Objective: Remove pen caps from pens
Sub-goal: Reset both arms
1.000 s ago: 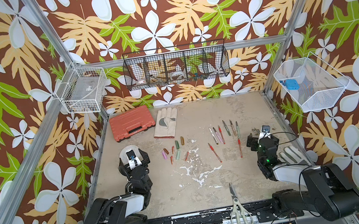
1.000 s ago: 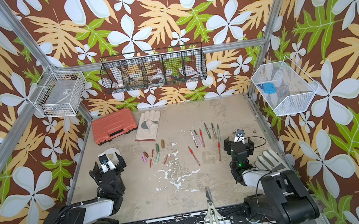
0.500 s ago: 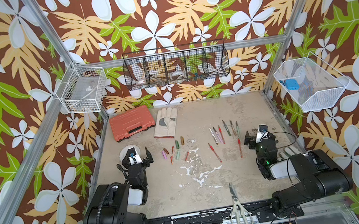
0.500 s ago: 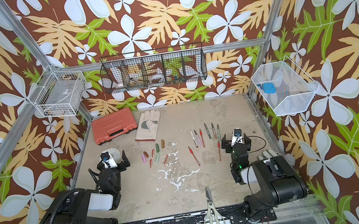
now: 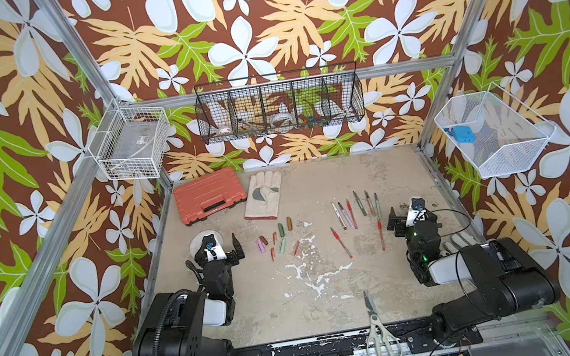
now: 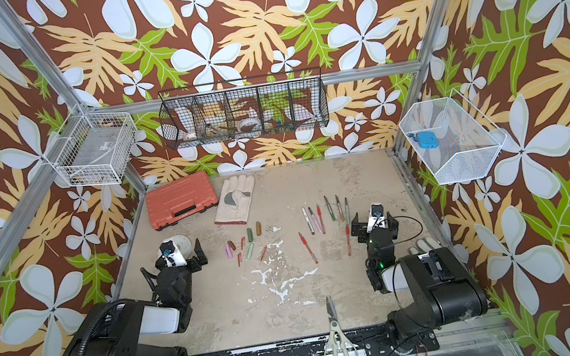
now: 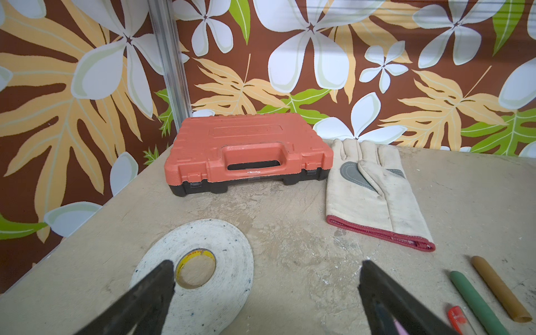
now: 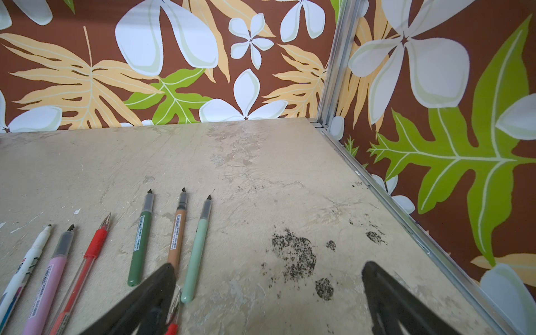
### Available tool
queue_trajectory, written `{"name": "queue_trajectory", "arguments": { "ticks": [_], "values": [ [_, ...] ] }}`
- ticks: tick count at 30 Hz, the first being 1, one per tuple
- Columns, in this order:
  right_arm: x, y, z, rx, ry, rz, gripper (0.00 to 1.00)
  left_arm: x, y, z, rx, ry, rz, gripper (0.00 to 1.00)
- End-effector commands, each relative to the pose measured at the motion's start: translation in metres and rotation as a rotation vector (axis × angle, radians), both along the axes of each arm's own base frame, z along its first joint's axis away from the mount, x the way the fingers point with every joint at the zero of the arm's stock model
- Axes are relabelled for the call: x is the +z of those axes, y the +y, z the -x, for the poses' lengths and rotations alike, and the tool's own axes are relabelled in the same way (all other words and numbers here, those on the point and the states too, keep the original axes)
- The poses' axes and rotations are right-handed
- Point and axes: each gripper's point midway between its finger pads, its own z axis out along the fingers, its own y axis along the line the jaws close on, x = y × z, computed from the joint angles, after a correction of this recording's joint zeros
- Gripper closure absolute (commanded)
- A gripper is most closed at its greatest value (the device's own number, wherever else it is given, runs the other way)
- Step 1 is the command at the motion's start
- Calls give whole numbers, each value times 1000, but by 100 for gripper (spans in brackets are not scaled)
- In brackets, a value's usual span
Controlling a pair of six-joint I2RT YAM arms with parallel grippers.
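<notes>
Evidently I held the left gripper [image 5: 214, 250] and right gripper [image 5: 411, 215] wide open and empty, the right one nearer the bare-tipped pens [image 8: 140, 240], which lay lengthwise toward the far edge of the desk [image 5: 315, 182].

Black arms [image 5: 185, 342], white forearm shells [image 5: 215, 312], looped black cables [image 5: 156, 331]

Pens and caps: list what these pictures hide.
Right wrist view: a red pen mostly behind the left pincer; white marker cut by the edge.
Left wrist view: red cap cut by the edge.
Both top views: tape roll partly behind the left arm; wire basket contents too small.
</notes>
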Motion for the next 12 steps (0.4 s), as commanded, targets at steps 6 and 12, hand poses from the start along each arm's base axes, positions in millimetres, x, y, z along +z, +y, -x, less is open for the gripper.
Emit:
{"name": "queue_trajectory", "arguments": {
  "ticks": [6, 12],
  "values": [
    [8, 0, -1, 3, -33, 1, 0, 12, -9, 0, -57, -51, -4, 0],
    [8, 0, -2, 1, -32, 2, 0, 11, -11, -1, -68, -44, -7, 0]
  ]
}}
